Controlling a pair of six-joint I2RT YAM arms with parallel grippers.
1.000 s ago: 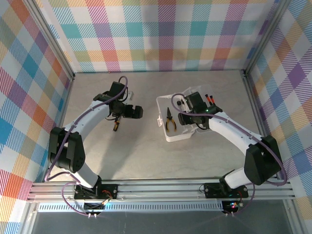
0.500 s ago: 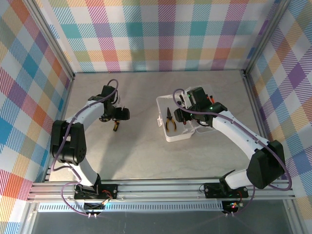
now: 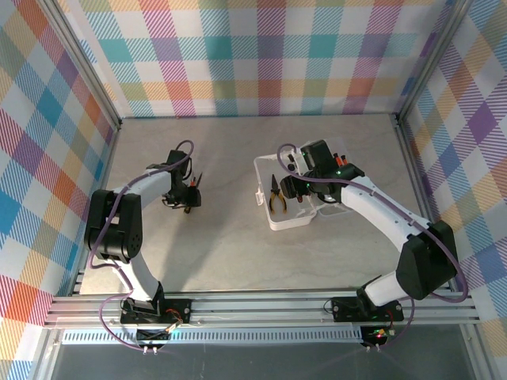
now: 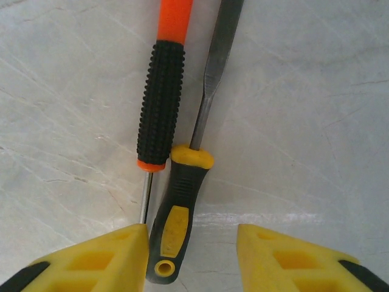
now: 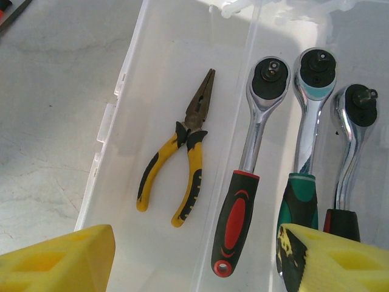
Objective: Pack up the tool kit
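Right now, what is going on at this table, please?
Tools are being packed into a clear case. The left gripper is open, low over two tools on the table: a yellow-handled tool and an orange and black screwdriver, lying side by side. Its fingers straddle the yellow handle. The right gripper, open and empty, hovers over the case, which holds yellow pliers and three ratchets.

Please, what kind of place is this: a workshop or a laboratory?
Most likely a laboratory robot cell, not a workshop: a left arm and a right arm are bolted to a metal rail at the edge of a grey table, and plaid walls on a metal frame enclose it.
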